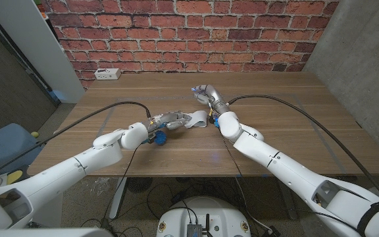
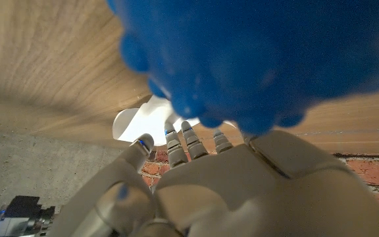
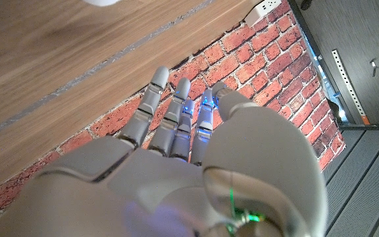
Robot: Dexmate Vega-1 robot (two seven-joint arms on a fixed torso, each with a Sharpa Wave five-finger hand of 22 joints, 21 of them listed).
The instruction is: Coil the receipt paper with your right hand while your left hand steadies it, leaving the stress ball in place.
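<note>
The receipt paper [image 1: 197,119] lay near the middle of the wooden counter [image 1: 288,131], a white strip with its long axis running roughly across the counter from the robot's left to its right, one end curling up toward the right arm. It looked plain white and glossy; in the left wrist view it showed as a pale curved band [image 2: 137,120] just past the fingertips [image 2: 173,139]. The left hand [image 1: 166,121] reached along the counter with its fingers stretched onto the left end of the strip, touching it; whether it truly pinched the paper could not be told. The blue stress ball [image 1: 159,137] sat on the counter just beside that hand's wrist, on the near side, and loomed as a blurred knobbly blue mass [image 2: 255,52] in the left wrist view. The right hand [image 1: 204,93] was raised just beyond the strip's right end, fingers partly curled and close together, grasping nothing. A white power strip [image 1: 107,74] lay at the counter's far left edge below the brick wall [image 1: 176,33].
</note>
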